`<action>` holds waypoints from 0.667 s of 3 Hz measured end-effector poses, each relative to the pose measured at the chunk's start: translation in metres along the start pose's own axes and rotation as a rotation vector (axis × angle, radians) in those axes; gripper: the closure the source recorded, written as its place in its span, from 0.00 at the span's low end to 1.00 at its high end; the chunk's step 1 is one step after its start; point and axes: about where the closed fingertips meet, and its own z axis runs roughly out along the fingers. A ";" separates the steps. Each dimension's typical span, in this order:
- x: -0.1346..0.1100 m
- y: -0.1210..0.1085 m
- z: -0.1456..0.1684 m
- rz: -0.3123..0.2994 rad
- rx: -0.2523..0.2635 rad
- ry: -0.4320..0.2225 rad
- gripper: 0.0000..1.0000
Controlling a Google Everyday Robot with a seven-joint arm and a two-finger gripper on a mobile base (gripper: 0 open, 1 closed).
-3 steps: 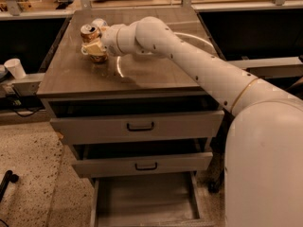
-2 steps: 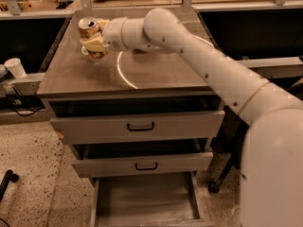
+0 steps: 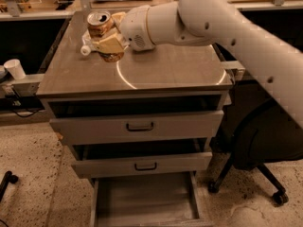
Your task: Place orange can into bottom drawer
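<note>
The orange can (image 3: 100,26) with its silver pull-tab top is held tilted in my gripper (image 3: 110,38), lifted above the left rear of the grey cabinet top (image 3: 170,70). The tan fingers (image 3: 111,44) are shut around the can's body. The white arm reaches in from the upper right. The bottom drawer (image 3: 144,201) is pulled out at the foot of the cabinet, and its plain grey floor shows. A white plastic bottle (image 3: 86,48) lies on the top just behind the gripper, mostly hidden.
Two black-handled drawers (image 3: 140,126) sit above the bottom one, both slightly ajar. A black office chair (image 3: 258,150) stands right of the cabinet. A white cup (image 3: 15,68) sits on a ledge at left. A speckled floor surrounds the cabinet.
The arm has lifted the can off the cabinet top and swung it forward. The view of the cabinet has not changed.
</note>
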 end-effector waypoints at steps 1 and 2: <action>-0.022 0.072 -0.034 0.049 -0.031 -0.016 1.00; -0.011 0.100 -0.043 0.130 -0.056 -0.027 1.00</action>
